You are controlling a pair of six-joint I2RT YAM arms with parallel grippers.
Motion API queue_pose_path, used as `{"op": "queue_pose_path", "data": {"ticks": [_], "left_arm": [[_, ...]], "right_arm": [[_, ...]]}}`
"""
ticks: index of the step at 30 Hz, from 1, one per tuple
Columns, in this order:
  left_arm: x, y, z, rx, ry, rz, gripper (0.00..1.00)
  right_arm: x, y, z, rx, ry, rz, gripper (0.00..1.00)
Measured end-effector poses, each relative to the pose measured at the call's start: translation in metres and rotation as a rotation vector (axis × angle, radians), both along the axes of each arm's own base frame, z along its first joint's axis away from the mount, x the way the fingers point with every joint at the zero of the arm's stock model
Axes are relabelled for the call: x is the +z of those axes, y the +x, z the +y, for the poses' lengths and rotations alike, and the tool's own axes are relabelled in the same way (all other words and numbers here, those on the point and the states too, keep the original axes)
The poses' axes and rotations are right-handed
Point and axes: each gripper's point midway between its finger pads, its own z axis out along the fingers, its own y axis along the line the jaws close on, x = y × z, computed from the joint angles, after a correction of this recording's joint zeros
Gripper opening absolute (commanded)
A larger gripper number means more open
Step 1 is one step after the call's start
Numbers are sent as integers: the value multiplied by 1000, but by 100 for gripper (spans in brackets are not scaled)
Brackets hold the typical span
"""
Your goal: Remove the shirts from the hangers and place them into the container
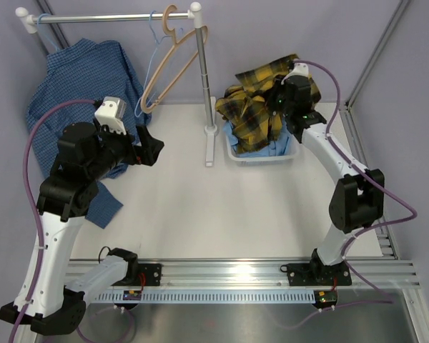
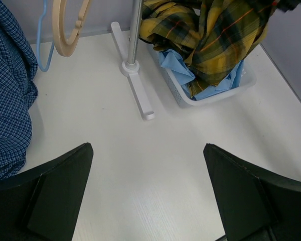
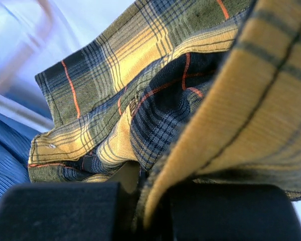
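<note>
The yellow-and-black plaid shirt (image 1: 257, 100) (image 2: 215, 35) drapes over the white container (image 1: 266, 159) (image 2: 218, 96), bunched high above its rim. My right gripper (image 1: 292, 91) (image 3: 145, 211) is shut on a fold of this plaid shirt (image 3: 115, 55) over the container's far right. A light blue shirt (image 1: 272, 147) (image 2: 174, 64) lies inside underneath. The dark blue checked shirt (image 1: 79, 78) (image 2: 10, 100) hangs at the rack's left end. An empty tan hanger (image 1: 173, 61) (image 2: 70, 30) and a blue wire hanger (image 1: 154, 44) (image 2: 44, 50) hang near the post. My left gripper (image 1: 150, 146) (image 2: 148, 191) is open over bare table.
The rack's top rail (image 1: 107, 18) runs along the back, its post (image 1: 202, 71) and white foot (image 1: 210, 146) (image 2: 138, 95) standing just left of the container. A metal mounting rail (image 1: 236, 271) spans the near edge. A wall frame (image 1: 375, 53) rises at the right.
</note>
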Motion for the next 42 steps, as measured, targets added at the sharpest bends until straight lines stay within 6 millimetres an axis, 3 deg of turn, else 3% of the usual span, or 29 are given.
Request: {"op": "queue_pose_path", "data": {"ticks": [6, 10, 17, 22, 26, 30, 32, 34, 42], "left_arm": [[-2, 0, -1, -4, -4, 7, 99], [-5, 0, -2, -5, -4, 16, 99], [-8, 0, -2, -9, -5, 22, 99], [-14, -2, -2, -8, -8, 36, 99], [-14, -4, -3, -11, -16, 40, 99], [-14, -4, -4, -11, -23, 43, 99], [-14, -4, -4, -10, -24, 43, 99], [-14, -4, -4, -10, -25, 44, 99], [-14, -3, -4, -9, -25, 46, 99]], "right_arm": [[-134, 4, 31, 60, -88, 374, 0], [-192, 7, 44, 87, -94, 579, 0], [-223, 11, 56, 100, -67, 784, 3], [-231, -2, 48, 80, -21, 846, 21], [-236, -15, 34, 64, -11, 901, 30], [-232, -30, 21, 64, -22, 917, 50], [-217, -36, 17, 78, -40, 904, 62], [-197, -39, 13, 92, -57, 868, 66], [-45, -32, 9, 134, -64, 519, 85]]}}
